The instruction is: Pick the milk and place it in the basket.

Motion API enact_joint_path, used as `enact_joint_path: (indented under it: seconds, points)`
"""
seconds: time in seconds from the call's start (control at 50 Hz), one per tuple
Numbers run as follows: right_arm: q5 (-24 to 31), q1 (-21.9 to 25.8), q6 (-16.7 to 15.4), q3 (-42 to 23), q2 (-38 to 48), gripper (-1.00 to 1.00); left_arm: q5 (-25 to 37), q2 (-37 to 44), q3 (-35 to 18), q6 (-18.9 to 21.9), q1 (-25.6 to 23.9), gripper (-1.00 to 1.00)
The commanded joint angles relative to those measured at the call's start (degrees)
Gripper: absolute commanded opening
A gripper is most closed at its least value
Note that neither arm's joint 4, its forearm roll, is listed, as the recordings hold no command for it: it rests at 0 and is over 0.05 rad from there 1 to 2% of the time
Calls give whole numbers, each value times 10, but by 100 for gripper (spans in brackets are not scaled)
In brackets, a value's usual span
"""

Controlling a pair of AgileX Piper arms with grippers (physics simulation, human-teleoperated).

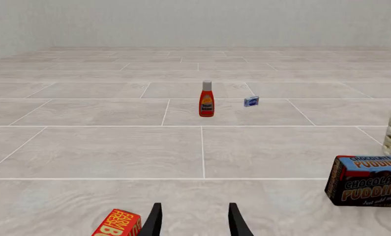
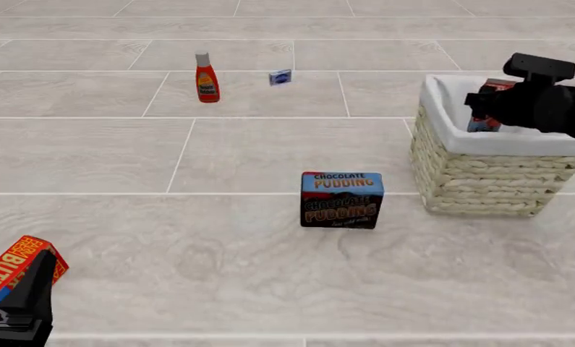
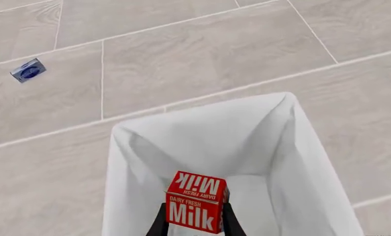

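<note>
The milk (image 3: 196, 202), a narrow carton with a red top and white "Milk" lettering, is held between the fingers of my right gripper (image 3: 194, 223). In the front view the milk (image 2: 487, 108) hangs over the open top of the basket (image 2: 471, 170), a pale wicker basket with white cloth lining (image 3: 202, 142), and its dark blue lower part dips below the rim. My right gripper (image 2: 495, 101) is shut on it. My left gripper (image 1: 194, 221) is open and empty, low at the near left (image 2: 17, 303).
A Chocolate Pudding box (image 2: 341, 199) stands left of the basket. A red butter box (image 2: 17, 269) lies by my left gripper. A red ketchup bottle (image 2: 206, 78) and a small blue packet (image 2: 280, 77) sit farther back.
</note>
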Motion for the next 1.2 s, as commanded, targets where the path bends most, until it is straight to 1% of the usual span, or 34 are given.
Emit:
enact_joint_path:
  seconds: [0.02, 0.48, 0.5, 0.88, 1.2]
  points:
    - [-12, -3, 14, -10, 17, -100, 0, 0, 0, 0, 0, 100]
    - [-7, -4, 19, -11, 19, -100, 0, 0, 0, 0, 0, 100]
    - [-7, -6, 18, -10, 18, 100, 0, 0, 0, 0, 0, 100]
    - [-3, -4, 15, -6, 2, 100, 0, 0, 0, 0, 0, 100]
    - [1, -1, 8, 16, -58, 100, 0, 0, 0, 0, 0, 100]
